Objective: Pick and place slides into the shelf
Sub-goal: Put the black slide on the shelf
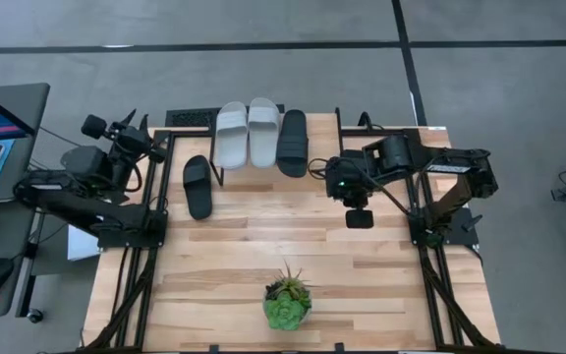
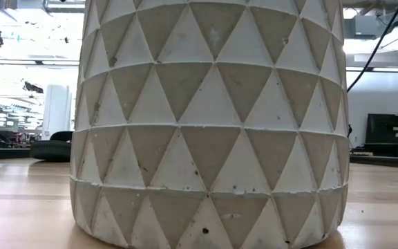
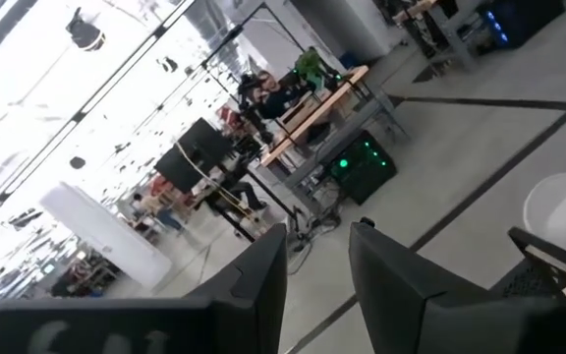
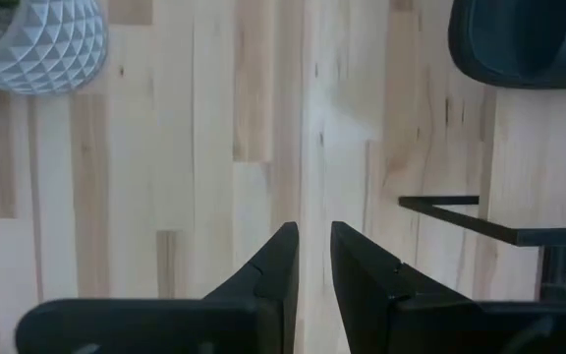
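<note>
Three slides sit on the shelf [image 1: 226, 173]: two grey slides [image 1: 247, 133] and one black slide [image 1: 292, 142]. Second black slide [image 1: 197, 186] lies on the table [image 1: 263, 236] just left of the shelf. Left gripper [image 3: 317, 258] parked off-table, narrow gap, empty. Right gripper [image 4: 309, 254] over bare wood, nearly closed, empty.
</note>
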